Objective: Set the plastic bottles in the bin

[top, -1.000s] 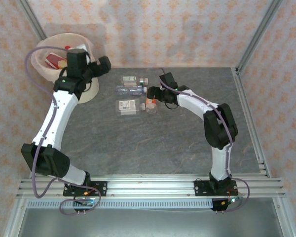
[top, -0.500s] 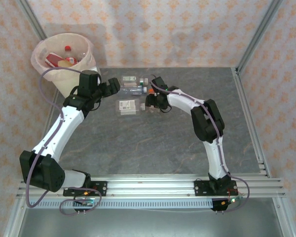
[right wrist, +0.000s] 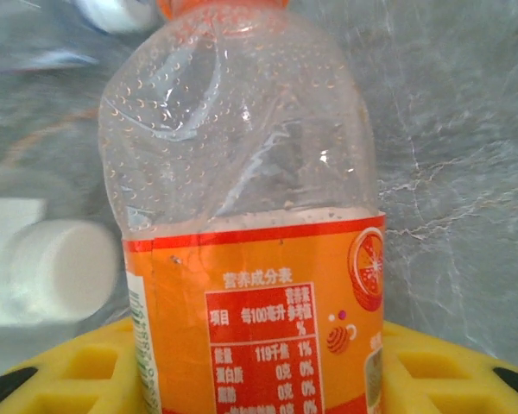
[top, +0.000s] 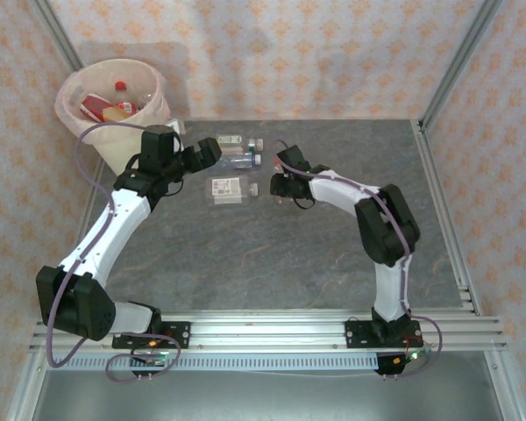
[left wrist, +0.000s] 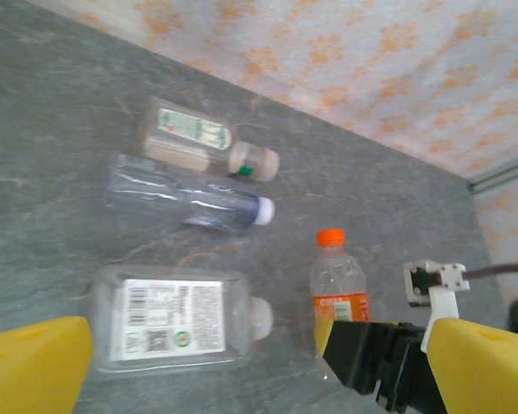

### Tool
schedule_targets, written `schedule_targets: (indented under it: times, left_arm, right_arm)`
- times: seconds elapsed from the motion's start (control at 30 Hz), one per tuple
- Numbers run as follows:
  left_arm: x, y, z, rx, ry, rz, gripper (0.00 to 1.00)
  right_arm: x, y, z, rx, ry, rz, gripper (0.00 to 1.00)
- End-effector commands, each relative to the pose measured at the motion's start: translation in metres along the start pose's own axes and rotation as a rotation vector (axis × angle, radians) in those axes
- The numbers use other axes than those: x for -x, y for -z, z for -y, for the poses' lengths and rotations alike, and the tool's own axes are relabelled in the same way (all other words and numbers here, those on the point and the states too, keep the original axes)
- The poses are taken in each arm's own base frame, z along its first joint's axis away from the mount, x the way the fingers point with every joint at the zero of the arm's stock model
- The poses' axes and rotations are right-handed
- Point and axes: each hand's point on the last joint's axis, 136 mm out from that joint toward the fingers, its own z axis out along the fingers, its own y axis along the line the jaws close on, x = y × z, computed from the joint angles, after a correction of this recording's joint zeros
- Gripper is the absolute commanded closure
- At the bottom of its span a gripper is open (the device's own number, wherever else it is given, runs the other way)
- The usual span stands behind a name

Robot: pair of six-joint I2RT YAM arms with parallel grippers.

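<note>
Four clear plastic bottles [left wrist: 183, 200] were on the grey table [top: 316, 263]; right gripper [top: 280, 187] clamped the orange-labelled one [right wrist: 250, 259], left gripper [top: 209, 151] gaped wide.

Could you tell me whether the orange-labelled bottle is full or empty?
Apparently empty: the orange-labelled bottle has dented clear walls, only droplets inside, no liquid above its label.

Pose, left arm [top: 105, 228]: elbow was folded back low beside its base, forearm ran up and forward, wrist turned to the right. The left jaws stood wide open, their yellow pads [left wrist: 30, 366] at the two lower corners of the left wrist view.

Pose, right arm [top: 342, 189]: elbow was raised above its base, forearm stretched leftward, wrist tipped down. The right jaws were closed on a bottle [right wrist: 242, 259], with yellow padding on both sides of its label.
</note>
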Motion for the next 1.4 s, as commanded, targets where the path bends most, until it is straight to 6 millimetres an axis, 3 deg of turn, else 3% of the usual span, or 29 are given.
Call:
schedule_targets:
  times: [0.0, 0.27, 0.47, 0.67, 0.8, 0.97, 1.2, 1.37]
  left_arm:
    - [0.003, -0.004, 0.027, -0.155, 0.032, -0.003, 0.0]
    - [-0.006, -0.017, 0.072, -0.321, 0.048, -0.082, 0.0]
    - [-0.006, -0.023, 0.1, -0.395, 0.037, -0.107, 0.05]
    - [0.003, -0.043, 0.086, -0.272, 0.034, -0.105, 0.13]
    - [0.003, -0.052, 0.093, -0.29, 0.028, -0.13, 0.2]
    - [-0.009, -0.059, 0.091, -0.266, 0.013, -0.178, 0.31]
    - [-0.009, -0.053, 0.098, -0.294, -0.004, -0.187, 0.6]
    - [0.001, -0.049, 0.095, -0.248, -0.037, -0.164, 0.77]
  right_arm:
    - [0.053, 0.062, -0.042, 0.2, 0.086, 0.249, 0.56]
    - [0.046, 0.123, -0.093, 0.55, 0.195, 0.348, 0.56]
    - [0.036, 0.138, -0.119, 0.658, 0.278, 0.314, 0.56]
    - [0.027, 0.151, -0.136, 0.762, 0.32, 0.279, 0.55]
    - [0.023, 0.153, -0.142, 0.782, 0.34, 0.254, 0.55]
    - [0.03, 0.155, -0.143, 0.772, 0.312, 0.271, 0.55]
    - [0.031, 0.156, -0.146, 0.787, 0.311, 0.264, 0.54]
    - [0.035, 0.163, -0.145, 0.776, 0.305, 0.269, 0.41]
